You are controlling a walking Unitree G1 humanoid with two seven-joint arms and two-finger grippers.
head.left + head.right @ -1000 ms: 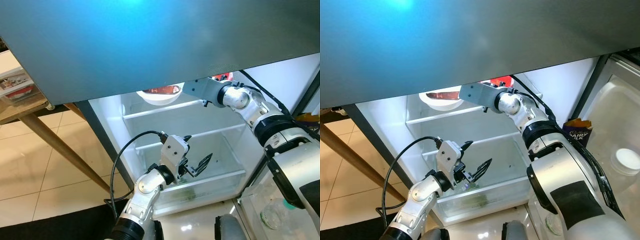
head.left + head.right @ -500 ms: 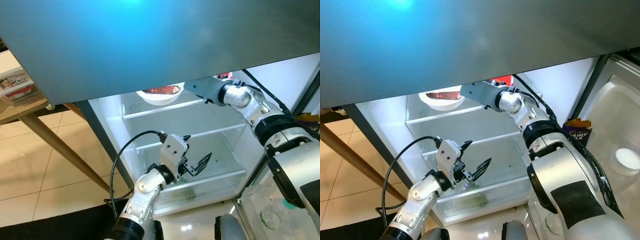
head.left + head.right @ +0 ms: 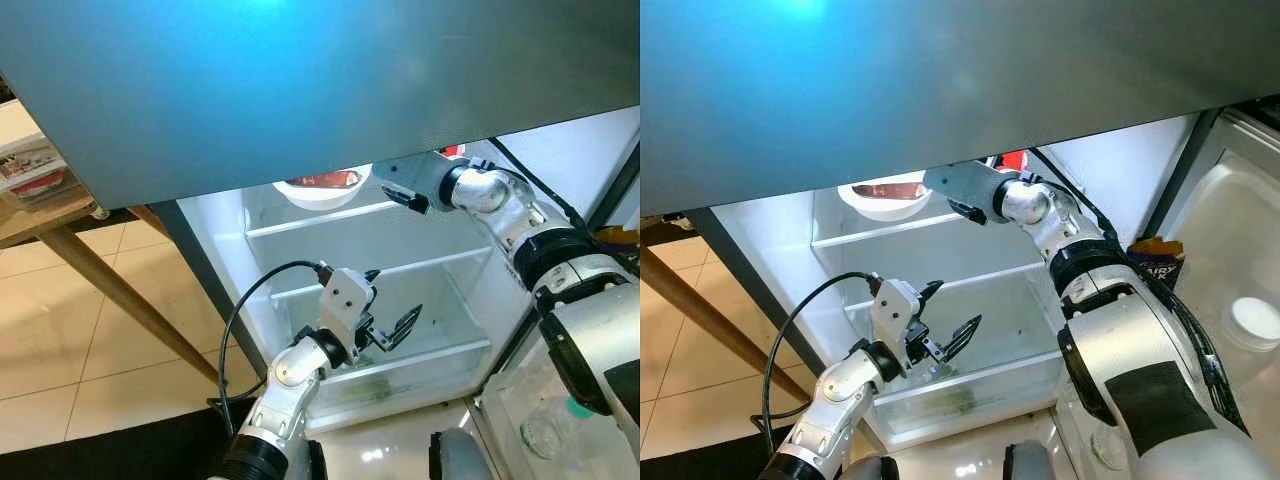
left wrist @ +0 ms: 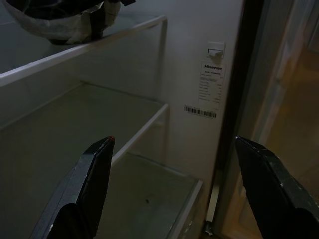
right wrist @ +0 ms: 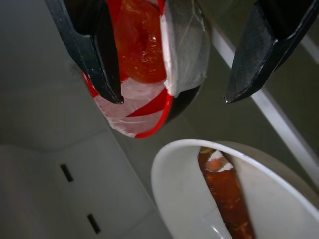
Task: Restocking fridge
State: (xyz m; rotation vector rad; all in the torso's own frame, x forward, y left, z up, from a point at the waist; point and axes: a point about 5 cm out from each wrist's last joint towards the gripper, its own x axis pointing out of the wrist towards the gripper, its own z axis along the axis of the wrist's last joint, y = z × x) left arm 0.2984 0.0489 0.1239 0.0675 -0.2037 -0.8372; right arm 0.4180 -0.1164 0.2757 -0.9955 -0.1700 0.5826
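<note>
The right gripper (image 5: 172,97) reaches onto the top shelf (image 3: 330,218) of the open fridge (image 3: 215,235), its fingers spread wide and gripping nothing. Between them sits a red-rimmed container (image 5: 144,64) wrapped in plastic film — just beside it, a white bowl (image 5: 184,199) holding a reddish-brown piece of food. The left gripper (image 3: 393,318) hovers lower, over the crisper drawer (image 3: 455,335), fingers wide apart and empty.

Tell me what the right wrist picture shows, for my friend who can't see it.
Two open black fingers of the right gripper frame a red-and-black tub of something orange, covered in clear wrap. Beside it on the fridge shelf sits a white bowl holding a reddish-brown strip of food.
</note>
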